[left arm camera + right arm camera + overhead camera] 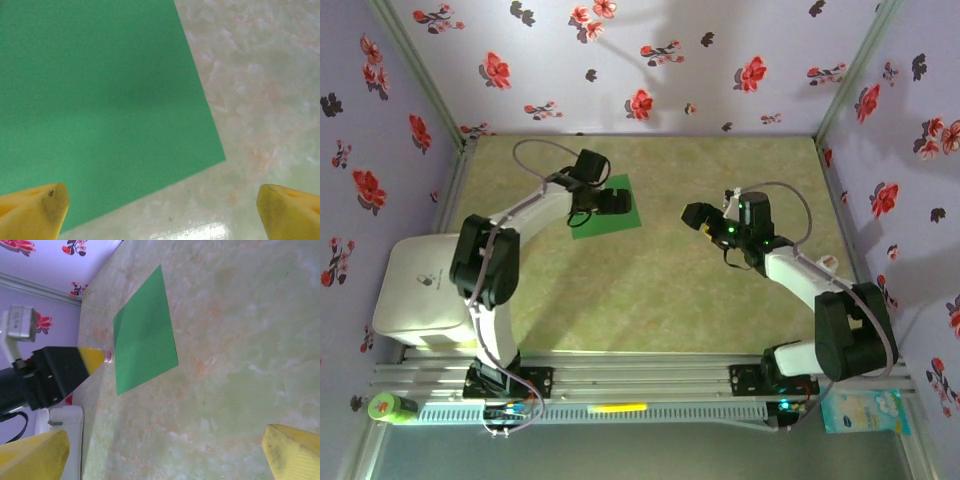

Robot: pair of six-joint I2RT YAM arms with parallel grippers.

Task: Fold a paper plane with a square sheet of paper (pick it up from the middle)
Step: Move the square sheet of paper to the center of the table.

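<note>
Beneath the wide-apart left hand [610, 203], the square sheet of paper [145, 340] lies flat, edges slightly askew.

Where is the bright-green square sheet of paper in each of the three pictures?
Top external: the bright-green square sheet of paper lies left of centre.
Left wrist: upper left, one corner pointing lower right.
Right wrist: left of centre.
Shared landmark: the open left claw at the sheet.
</note>
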